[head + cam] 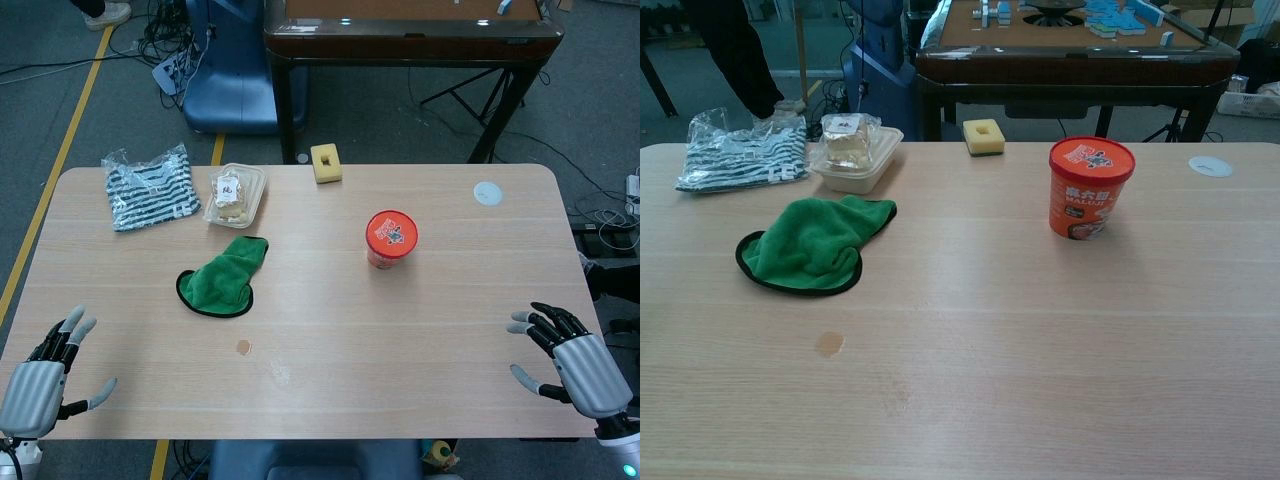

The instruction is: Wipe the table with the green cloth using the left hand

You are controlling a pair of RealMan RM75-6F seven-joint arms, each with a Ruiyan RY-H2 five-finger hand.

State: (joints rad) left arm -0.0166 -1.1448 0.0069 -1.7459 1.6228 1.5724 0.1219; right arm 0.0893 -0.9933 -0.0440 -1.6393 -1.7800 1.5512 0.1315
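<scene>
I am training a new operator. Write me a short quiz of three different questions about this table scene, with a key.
1. True or false: the left hand already holds the green cloth.
2. Which thing stands nearest the green cloth? A) the orange cup B) the clear food box C) the yellow sponge
3. Fill in: between the cloth and the table's near edge there is a small brown ____ on the table.

Key
1. False: both hands, the right hand too, rest open near the table's near edge, holding nothing.
2. B
3. Stain
</scene>
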